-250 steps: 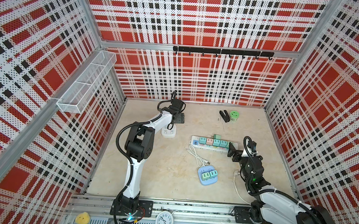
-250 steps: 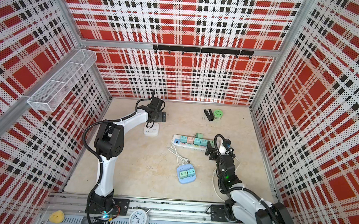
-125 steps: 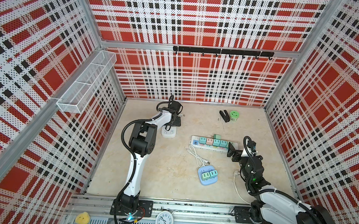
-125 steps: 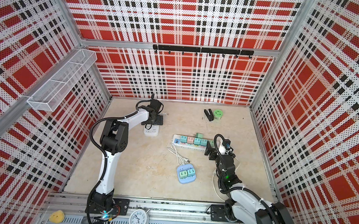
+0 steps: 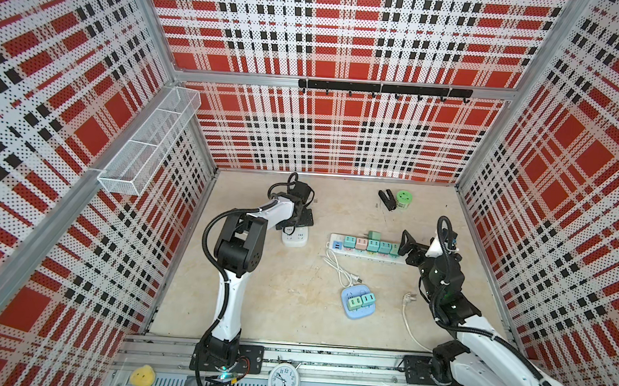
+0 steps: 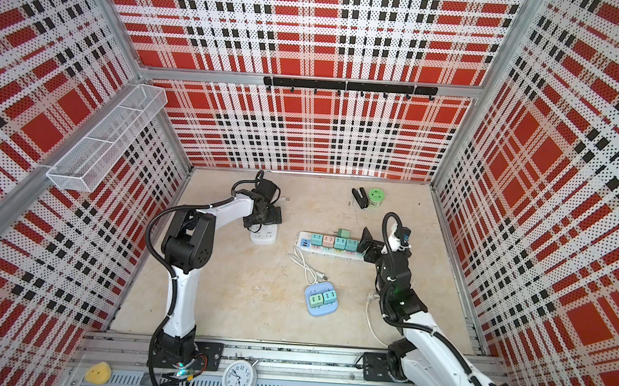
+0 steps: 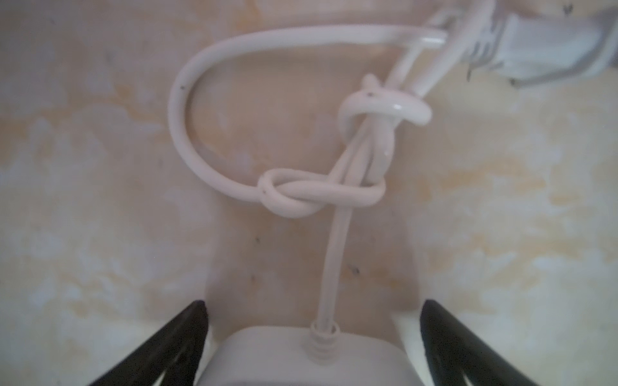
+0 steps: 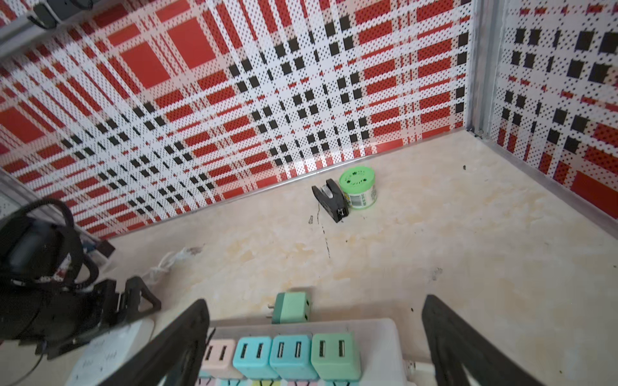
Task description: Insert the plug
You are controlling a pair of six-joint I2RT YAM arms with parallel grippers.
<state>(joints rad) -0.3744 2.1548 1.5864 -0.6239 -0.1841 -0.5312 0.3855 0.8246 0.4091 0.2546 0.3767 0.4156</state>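
left jaws and right jaws gape empty; white cube socket (image 7: pixel 267 361) sits between left jaws: squeeze squarely, sparing the knotted cord (image 7: pixel 301 192).

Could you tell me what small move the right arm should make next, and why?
Probably ease the right tool forward over the loose green adapter and close: it lies unplugged beside the power strip, and the tool stands open, holding nothing.

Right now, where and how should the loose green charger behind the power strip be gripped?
Grip the green charger by its boxy body, probably from above, closing on its plain sides. It lies on its side just behind the power strip, prongs sticking out of one end, so that end must stay free. The open right gripper is close by.
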